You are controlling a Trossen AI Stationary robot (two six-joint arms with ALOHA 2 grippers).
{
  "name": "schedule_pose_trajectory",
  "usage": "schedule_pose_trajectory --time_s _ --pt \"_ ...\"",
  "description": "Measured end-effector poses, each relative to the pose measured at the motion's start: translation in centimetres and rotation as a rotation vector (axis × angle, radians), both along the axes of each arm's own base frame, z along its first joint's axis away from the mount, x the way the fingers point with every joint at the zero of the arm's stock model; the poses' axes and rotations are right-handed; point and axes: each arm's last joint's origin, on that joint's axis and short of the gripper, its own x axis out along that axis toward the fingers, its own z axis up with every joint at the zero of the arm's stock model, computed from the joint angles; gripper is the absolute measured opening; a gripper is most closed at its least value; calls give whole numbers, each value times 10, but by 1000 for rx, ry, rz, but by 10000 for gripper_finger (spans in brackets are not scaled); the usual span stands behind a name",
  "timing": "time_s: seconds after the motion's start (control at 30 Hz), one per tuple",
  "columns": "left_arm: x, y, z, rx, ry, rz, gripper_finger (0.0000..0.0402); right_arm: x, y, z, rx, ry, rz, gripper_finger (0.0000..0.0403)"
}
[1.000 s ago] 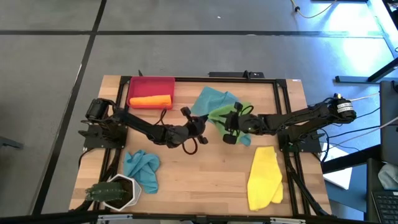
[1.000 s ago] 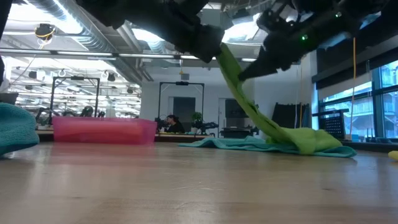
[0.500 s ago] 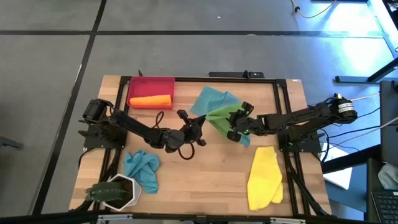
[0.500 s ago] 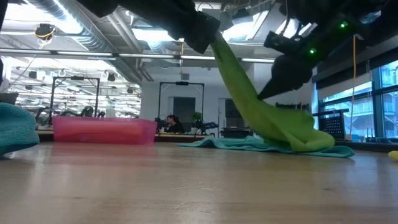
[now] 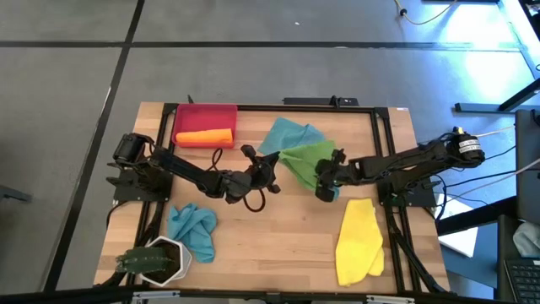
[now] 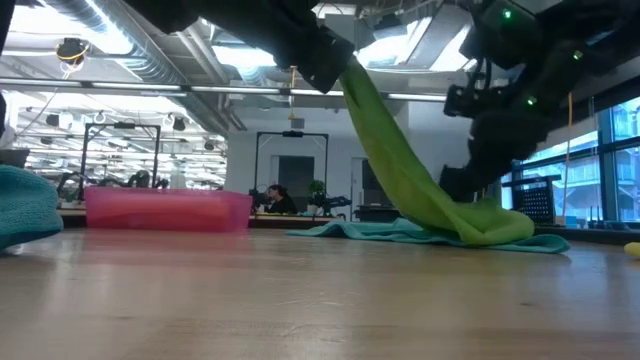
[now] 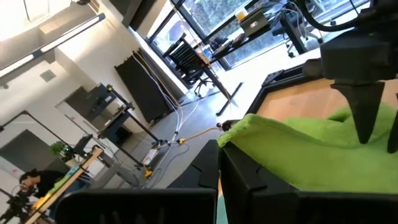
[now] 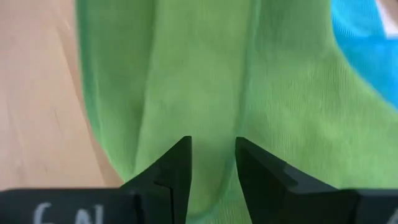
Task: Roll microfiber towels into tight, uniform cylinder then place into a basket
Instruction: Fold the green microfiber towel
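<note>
The green towel (image 5: 305, 159) slants down from my left gripper (image 5: 274, 169), which is shut on its upper end above the table's middle. The towel's lower part rests in a heap on a teal towel (image 5: 287, 135). My right gripper (image 5: 323, 184) points steeply down over that heap, its fingers (image 8: 180, 158) slightly apart with green cloth showing in the gap. The red basket (image 5: 205, 114) at the far left holds a rolled orange towel (image 5: 204, 136). My left gripper pinches the green towel's upper edge (image 7: 239, 134) between its two fingers, coming in level from the table's left. The cloth hangs below the fingers in a broad slanting band (image 6: 400, 170), and its lower end (image 6: 490, 222) lies on the teal towel. My right gripper stands on or just over the heap; I cannot tell whether it touches.
A crumpled teal towel (image 5: 192, 230) and a white pot (image 5: 156, 260) sit at the near left. A yellow towel (image 5: 359, 241) lies at the near right. Bare wood shows in the near middle of the table (image 5: 270, 245).
My right gripper has sunk toward the green towel's heap and tipped to point more steeply down. The hanging part of the green towel has widened from a narrow strip into a broad band.
</note>
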Motion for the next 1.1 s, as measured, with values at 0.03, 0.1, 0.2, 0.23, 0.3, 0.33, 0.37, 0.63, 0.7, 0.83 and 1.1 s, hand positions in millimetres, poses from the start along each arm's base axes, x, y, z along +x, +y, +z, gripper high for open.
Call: schedule_pose_trajectory --time_s 0.03,0.1,0.2,0.23,0.3,0.33,0.37,0.63,0.7,0.83,1.1 --pt "0 0 0 4 4 0 0 -2 -1 -2 3 15 -6 125" --pt "0 0 0 5 3 0 0 -4 -2 -4 11 37 -28 125" --pt "0 1 0 12 10 1 0 -7 -5 -5 23 62 -63 125" --pt "0 1 0 14 13 1 0 -9 -6 -5 25 71 -72 125" --pt "0 1 0 17 17 1 0 -11 -7 -6 35 91 -96 125" --pt "0 1 0 17 17 1 0 -13 -6 -7 46 106 -104 125" --pt "0 1 0 17 17 1 0 -14 -6 -8 60 116 -106 125" --pt "0 1 0 18 17 0 0 -13 -5 -13 100 82 -35 121" --pt "0 1 0 17 17 0 0 -14 -6 -14 100 86 -35 114" --pt "0 1 0 18 17 0 0 -13 -8 -14 94 86 -34 75" --pt "0 1 0 28 29 2 0 -12 -8 15 50 -31 19 5"
